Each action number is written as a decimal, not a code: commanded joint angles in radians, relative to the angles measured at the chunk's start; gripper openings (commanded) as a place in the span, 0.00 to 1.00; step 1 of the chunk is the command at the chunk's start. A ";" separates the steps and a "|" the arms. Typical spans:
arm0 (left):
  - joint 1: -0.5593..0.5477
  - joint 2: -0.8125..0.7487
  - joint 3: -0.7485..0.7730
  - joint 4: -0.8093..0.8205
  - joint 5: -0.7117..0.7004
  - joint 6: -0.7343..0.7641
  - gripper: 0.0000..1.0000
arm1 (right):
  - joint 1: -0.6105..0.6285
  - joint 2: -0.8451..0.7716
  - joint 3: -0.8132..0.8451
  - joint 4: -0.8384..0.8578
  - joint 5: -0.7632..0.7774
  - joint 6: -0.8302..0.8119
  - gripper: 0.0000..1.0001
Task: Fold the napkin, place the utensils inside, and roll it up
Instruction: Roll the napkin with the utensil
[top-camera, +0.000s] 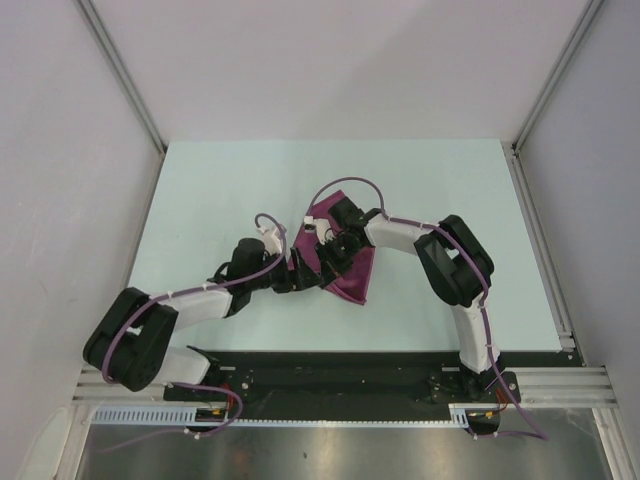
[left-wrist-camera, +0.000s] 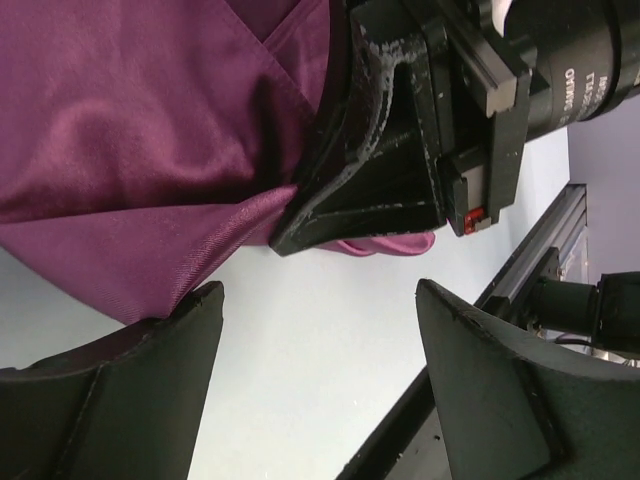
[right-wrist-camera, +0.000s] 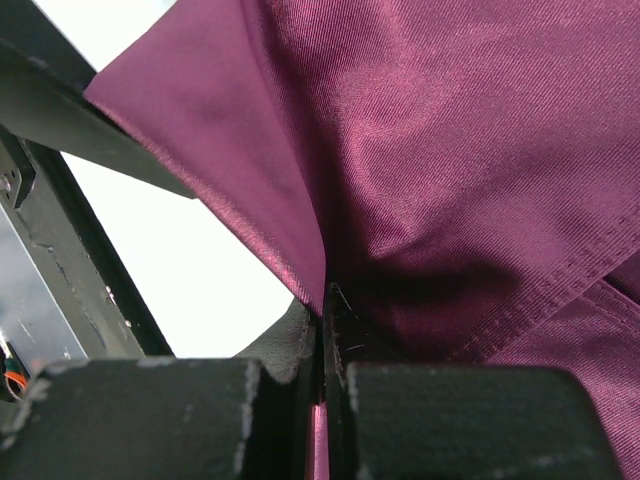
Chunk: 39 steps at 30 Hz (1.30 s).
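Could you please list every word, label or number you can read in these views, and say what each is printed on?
White lettering on the right gripper's black motor housing in the left wrist view: sideways, partly cut off, too blurred to read reliably.
Napkin: plain, no print.
Nothing else is legible in any view.

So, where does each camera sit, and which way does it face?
Top external: above, behind the arm bases, facing down on the table; left arm, right arm show.
Left wrist: faces the napkin and right end effector past the open left end effector.
Right wrist: faces the napkin along its shut fingers.
All three share the napkin.
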 joint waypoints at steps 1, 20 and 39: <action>-0.005 0.030 0.023 0.124 -0.039 -0.014 0.82 | 0.007 0.027 0.013 -0.050 -0.017 0.011 0.00; 0.022 0.097 0.009 0.260 -0.137 0.058 0.82 | 0.002 0.041 -0.001 -0.038 -0.028 0.028 0.00; 0.054 0.254 -0.009 0.277 -0.208 0.047 0.80 | -0.022 0.007 -0.027 -0.003 -0.085 0.066 0.39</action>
